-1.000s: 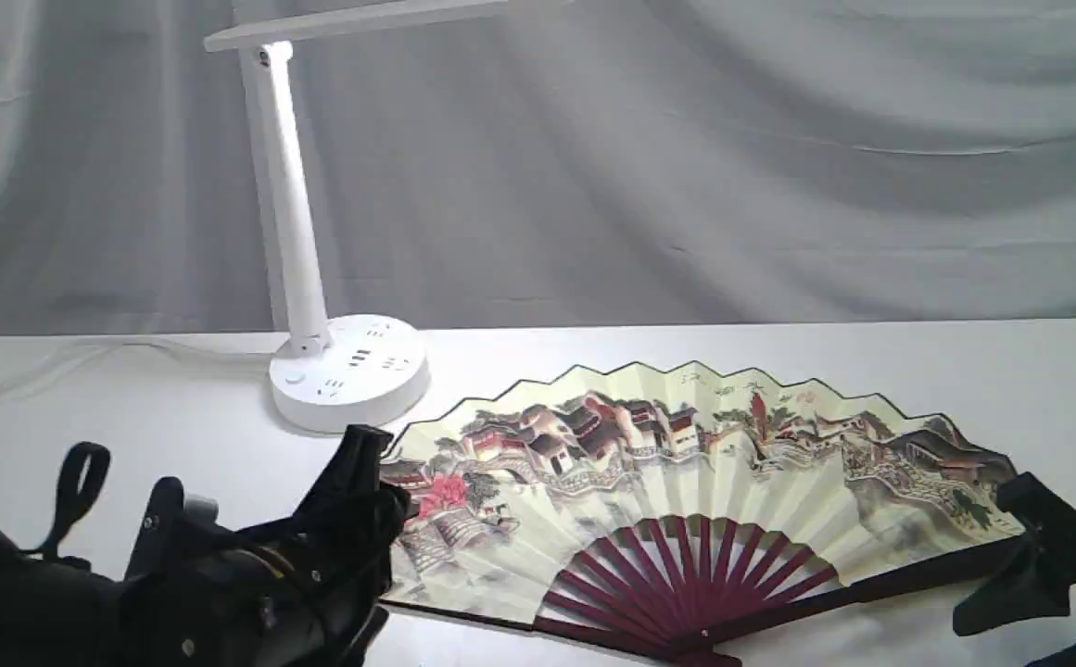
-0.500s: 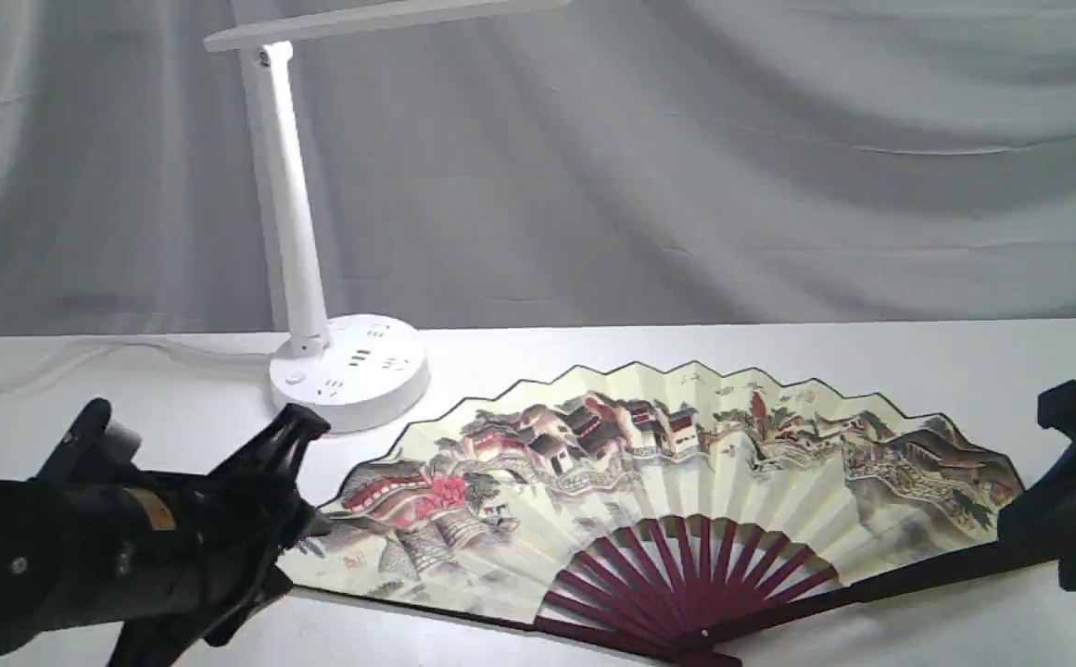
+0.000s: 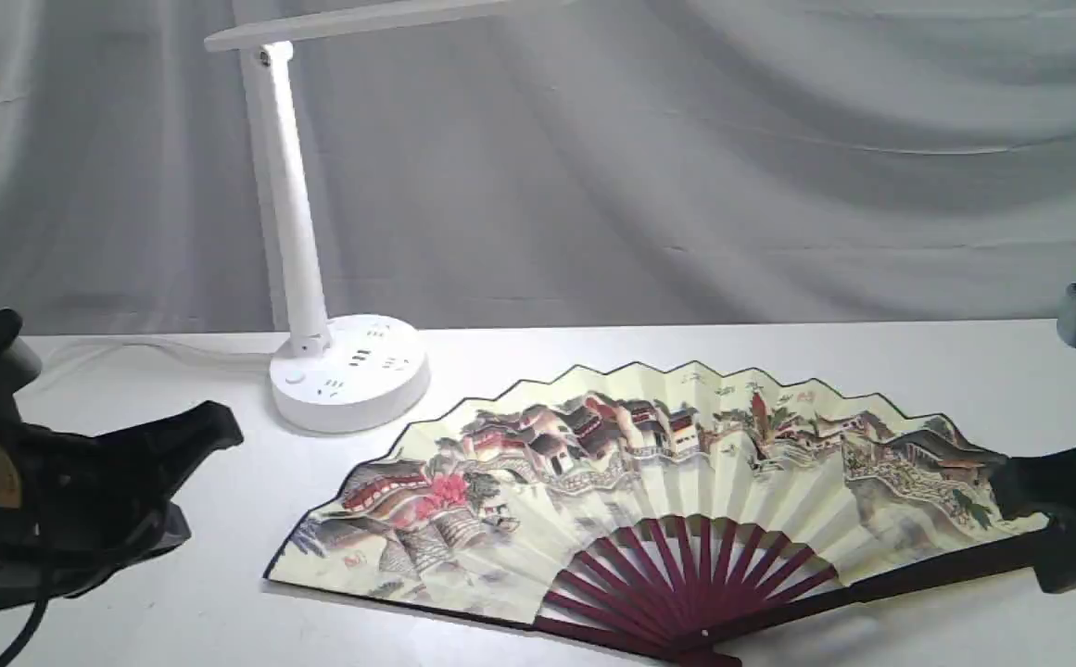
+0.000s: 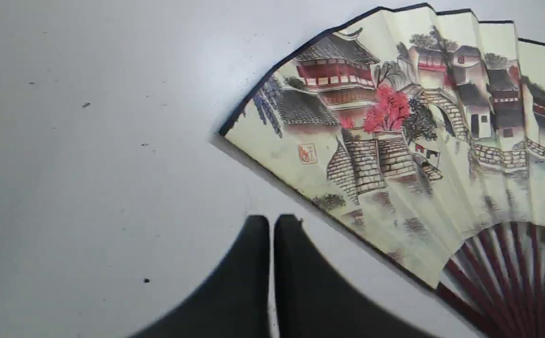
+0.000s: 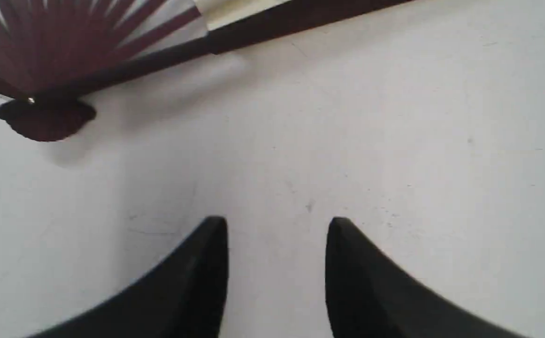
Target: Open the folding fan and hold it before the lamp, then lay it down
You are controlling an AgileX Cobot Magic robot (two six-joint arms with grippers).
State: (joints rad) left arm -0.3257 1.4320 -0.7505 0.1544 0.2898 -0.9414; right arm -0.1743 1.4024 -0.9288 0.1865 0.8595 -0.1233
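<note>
The folding fan (image 3: 649, 472) lies spread flat on the white table, painted side up, maroon ribs meeting at the pivot. It also shows in the left wrist view (image 4: 418, 155) and its ribs and guard (image 5: 112, 61) in the right wrist view. The white lamp (image 3: 301, 241) stands behind the fan's left end. My left gripper (image 3: 222, 428) hangs left of the fan, clear of it, fingers (image 4: 253, 263) shut on nothing. My right gripper (image 5: 277, 225) is open over bare table beside the fan's right guard, holding nothing.
The lamp's white cable (image 3: 130, 350) trails left along the back of the table (image 3: 917, 371). A grey cloth backdrop (image 3: 686, 157) hangs behind. The table's front edge is out of view.
My left gripper has shut on nothing and drawn back to the left. The right gripper has drawn back to the right. The fan's left side is still spread out flat.
</note>
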